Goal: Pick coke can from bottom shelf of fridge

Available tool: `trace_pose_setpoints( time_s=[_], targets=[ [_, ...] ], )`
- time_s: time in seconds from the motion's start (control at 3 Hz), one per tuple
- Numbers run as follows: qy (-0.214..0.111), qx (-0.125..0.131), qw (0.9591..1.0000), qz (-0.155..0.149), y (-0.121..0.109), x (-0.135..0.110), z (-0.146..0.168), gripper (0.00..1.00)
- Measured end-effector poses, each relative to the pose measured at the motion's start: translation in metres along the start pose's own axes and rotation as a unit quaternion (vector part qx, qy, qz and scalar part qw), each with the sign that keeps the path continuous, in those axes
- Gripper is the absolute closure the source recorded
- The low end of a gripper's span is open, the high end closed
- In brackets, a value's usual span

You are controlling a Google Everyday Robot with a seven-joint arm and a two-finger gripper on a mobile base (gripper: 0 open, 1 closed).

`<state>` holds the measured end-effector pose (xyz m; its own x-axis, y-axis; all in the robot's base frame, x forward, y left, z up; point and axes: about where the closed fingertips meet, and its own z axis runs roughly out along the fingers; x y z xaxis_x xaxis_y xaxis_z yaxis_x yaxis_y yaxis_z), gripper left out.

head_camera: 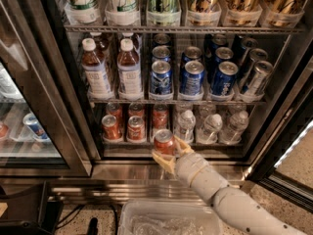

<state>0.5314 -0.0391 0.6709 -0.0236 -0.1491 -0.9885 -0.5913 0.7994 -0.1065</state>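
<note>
The fridge (73,131) stands open, with its dark frame around wire racks of drinks. My gripper (168,151) is at the front edge of the bottom shelf (146,142), shut on a red coke can (164,142) with a silver top. The can is held just in front of the shelf's third lane, clear of the row. Two more coke cans (111,127) stand in the left lanes, with others behind them. Clear water bottles (210,128) fill the right lanes of that shelf.
Blue cans (193,78) and brown-drink bottles (95,70) stand on the rack above. The stainless base (122,173) runs below the shelf. A clear plastic bin (168,219) sits on the floor in front. A second glass door (24,106) is at the left.
</note>
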Motion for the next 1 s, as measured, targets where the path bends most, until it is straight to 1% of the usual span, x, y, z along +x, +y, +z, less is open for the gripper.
trace_pose_setpoints(
  time_s=[0.33,0.67,1.0],
  targets=[
    [0.01,-0.028,0.9995,-0.002,-0.017,-0.025,-0.011,1.0],
    [0.024,-0.073,0.997,-0.005,-0.016,-0.038,-0.017,1.0],
    [0.039,-0.112,0.993,-0.006,0.004,-0.03,-0.02,1.0]
  ],
)
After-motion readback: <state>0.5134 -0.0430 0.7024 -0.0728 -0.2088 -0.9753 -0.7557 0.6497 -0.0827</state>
